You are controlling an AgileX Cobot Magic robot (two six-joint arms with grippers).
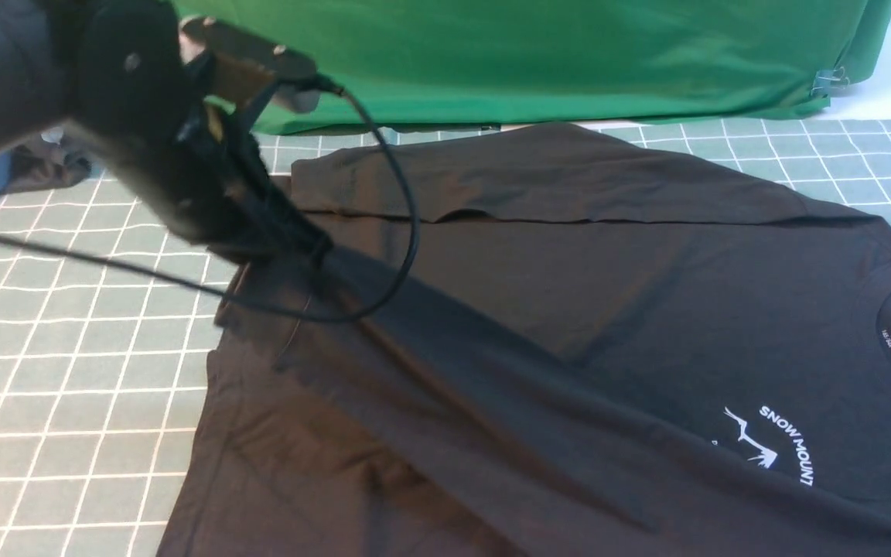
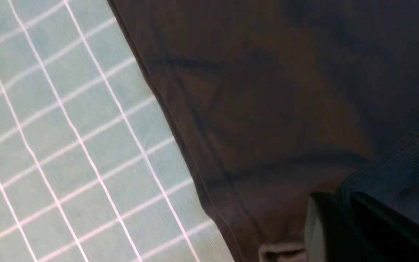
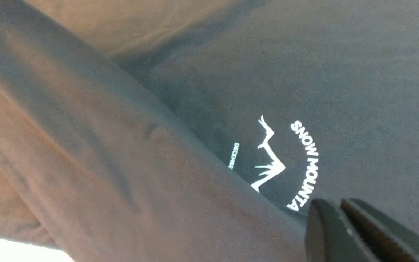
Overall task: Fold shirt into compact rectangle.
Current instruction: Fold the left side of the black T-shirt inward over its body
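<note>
large black long-sleeved cotton shirt (image 1: pixel 569 309) spread on the green gridded surface (image 1: pixel 66 348). my left hand (image 1: pixel 310 251) is clenched on its sleeve cuff (image 2: pixel 384 171). the sleeve slants across toward my right hand (image 3: pixel 340 211), also clenched, beside the white mountain print (image 3: pixel 267 160).

front view looks down over the shirt (image 1: pixel 569 309) — wrist views sit close above it; right shares the print (image 1: pixel 759 452).

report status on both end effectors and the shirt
Left end effector shut on sleeve cuff of shirt, sleeve stretched across the body. Right end effector shut near the chest print, grip unclear. Cable loop hangs over the shirt.
</note>
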